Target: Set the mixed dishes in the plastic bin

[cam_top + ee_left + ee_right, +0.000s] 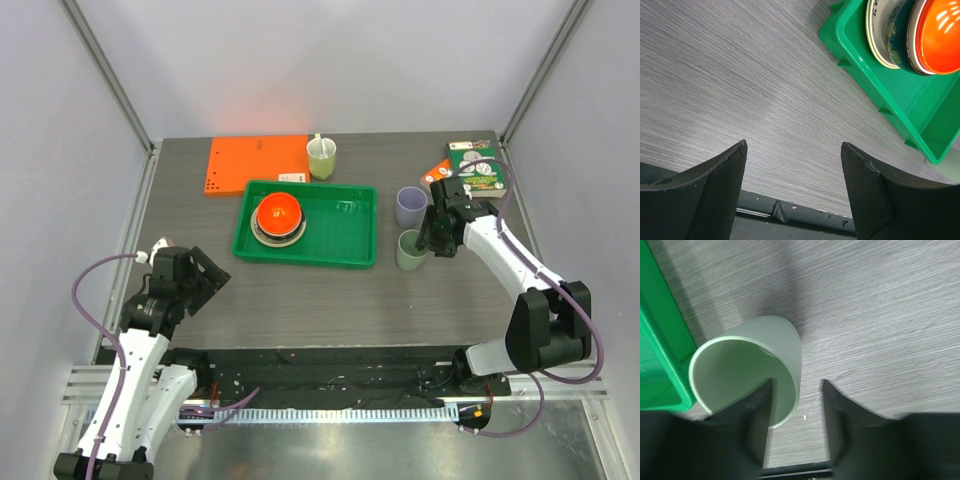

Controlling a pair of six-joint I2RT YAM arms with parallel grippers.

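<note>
Lab: white booth w/ alu frame

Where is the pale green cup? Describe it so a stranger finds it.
Start at the green tray in the middle. Two cups stand just off its right edge. The pale green cup is the nearer; the lavender cup is behind.

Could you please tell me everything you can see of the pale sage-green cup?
The pale sage-green cup is a plain, handleless tumbler, smooth like plastic and empty. It stands upright on the grey table, just right of the green bin and nearer than the lavender cup. The right gripper straddles its wall, one finger inside, one outside, not yet clamped.
</note>
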